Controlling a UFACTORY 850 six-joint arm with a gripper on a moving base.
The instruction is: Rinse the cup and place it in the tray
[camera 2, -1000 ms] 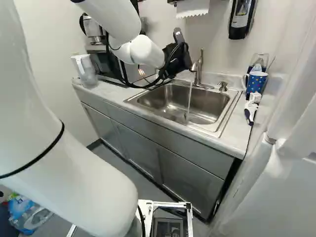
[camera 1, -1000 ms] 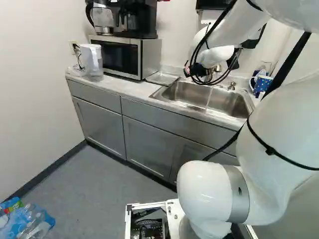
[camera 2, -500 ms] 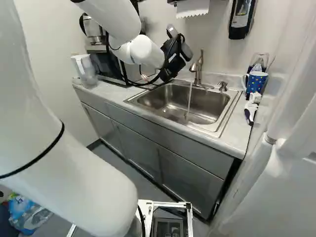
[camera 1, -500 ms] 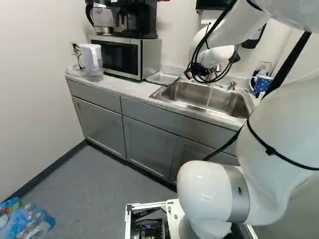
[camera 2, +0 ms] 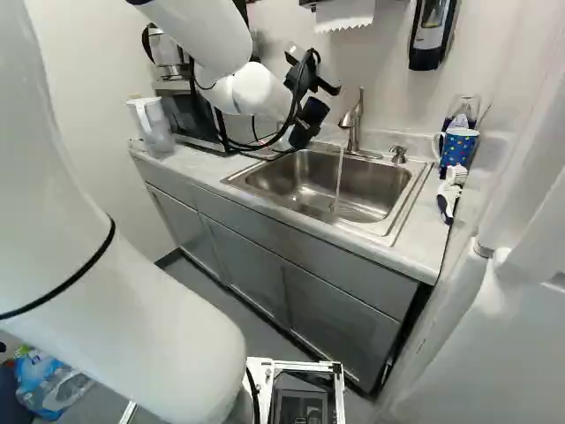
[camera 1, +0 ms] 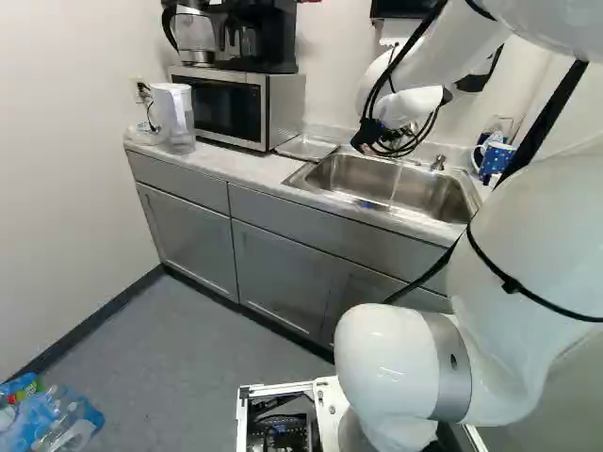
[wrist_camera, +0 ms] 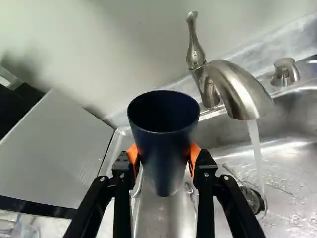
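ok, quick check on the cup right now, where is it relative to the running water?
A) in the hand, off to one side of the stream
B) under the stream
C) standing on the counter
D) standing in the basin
A: the hand grips the dark blue cup, and the water falls from the faucet beside it.

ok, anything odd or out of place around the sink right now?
No spill or damage that I can see. One oddity: the faucet is running into the sink while the gripper holds the dark cup beside the stream, so the water misses it.
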